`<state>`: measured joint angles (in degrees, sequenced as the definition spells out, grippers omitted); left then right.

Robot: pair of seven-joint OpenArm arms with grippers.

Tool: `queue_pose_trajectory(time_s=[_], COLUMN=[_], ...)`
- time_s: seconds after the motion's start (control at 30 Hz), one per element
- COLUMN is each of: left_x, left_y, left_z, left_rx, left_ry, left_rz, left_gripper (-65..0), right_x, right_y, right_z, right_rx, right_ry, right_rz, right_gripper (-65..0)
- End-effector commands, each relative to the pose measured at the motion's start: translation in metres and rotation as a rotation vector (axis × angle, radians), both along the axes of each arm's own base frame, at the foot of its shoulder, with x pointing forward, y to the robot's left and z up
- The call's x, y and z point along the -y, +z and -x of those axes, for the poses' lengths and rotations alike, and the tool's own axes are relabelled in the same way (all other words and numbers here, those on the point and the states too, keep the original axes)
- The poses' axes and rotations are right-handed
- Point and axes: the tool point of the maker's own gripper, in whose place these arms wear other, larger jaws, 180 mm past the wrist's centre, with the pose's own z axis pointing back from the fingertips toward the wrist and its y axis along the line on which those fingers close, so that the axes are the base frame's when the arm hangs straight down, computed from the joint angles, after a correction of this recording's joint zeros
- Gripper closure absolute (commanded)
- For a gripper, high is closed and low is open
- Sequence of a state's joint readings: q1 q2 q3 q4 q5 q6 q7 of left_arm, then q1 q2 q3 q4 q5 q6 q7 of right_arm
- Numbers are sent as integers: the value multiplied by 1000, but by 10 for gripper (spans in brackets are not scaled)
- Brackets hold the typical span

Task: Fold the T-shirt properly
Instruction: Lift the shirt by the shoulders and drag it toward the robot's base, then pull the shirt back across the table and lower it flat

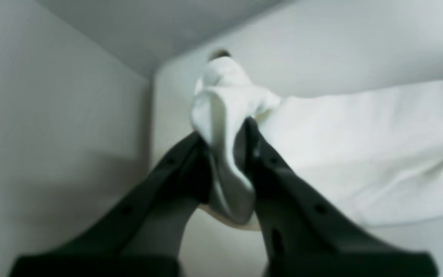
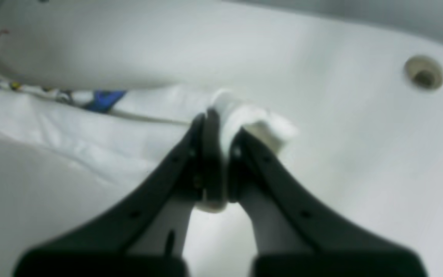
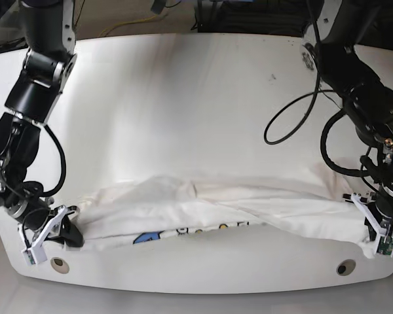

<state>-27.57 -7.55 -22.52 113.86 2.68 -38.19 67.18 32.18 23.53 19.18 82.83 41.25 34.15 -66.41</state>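
The white cotton T-shirt (image 3: pixel 216 212) with a coloured print is stretched across the near edge of the white table (image 3: pixel 183 98). One end is pinched by the left gripper (image 1: pixel 225 134), the other by the right gripper (image 2: pixel 221 127).

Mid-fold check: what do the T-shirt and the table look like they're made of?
T-shirt: soft white knit, probably cotton; it wrinkles and bunches where the left claw and right claw pinch it.
Table: smooth white hard top, likely laminate or painted board, with a faint sheen; I can't tell which.
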Motion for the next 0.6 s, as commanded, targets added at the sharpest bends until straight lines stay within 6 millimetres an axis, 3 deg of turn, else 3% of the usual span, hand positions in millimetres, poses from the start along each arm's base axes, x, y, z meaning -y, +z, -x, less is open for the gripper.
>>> queue_pose_trajectory(time_s=[0.0, 0.17, 0.37, 0.43, 0.57], left_x=[-2, -17, -37, -41, -39], left_y=[48, 114, 186, 198, 192], left_z=[-7, -8, -5, -5, -7], left_rx=[126, 263, 361, 374, 350], left_ry=[-3, 29, 71, 78, 66], left_rz=[-28, -80, -166, -185, -204], left_gripper=[0, 0, 0, 0, 0], right_x=[8, 5, 2, 4, 4], right_y=[53, 127, 202, 216, 215], right_z=[-20, -43, -47, -45, -41], right_rx=[107, 216, 342, 366, 352], right_ry=[8, 40, 51, 47, 67], right_rz=[27, 110, 191, 215, 196], right_gripper=[0, 0, 0, 0, 0])
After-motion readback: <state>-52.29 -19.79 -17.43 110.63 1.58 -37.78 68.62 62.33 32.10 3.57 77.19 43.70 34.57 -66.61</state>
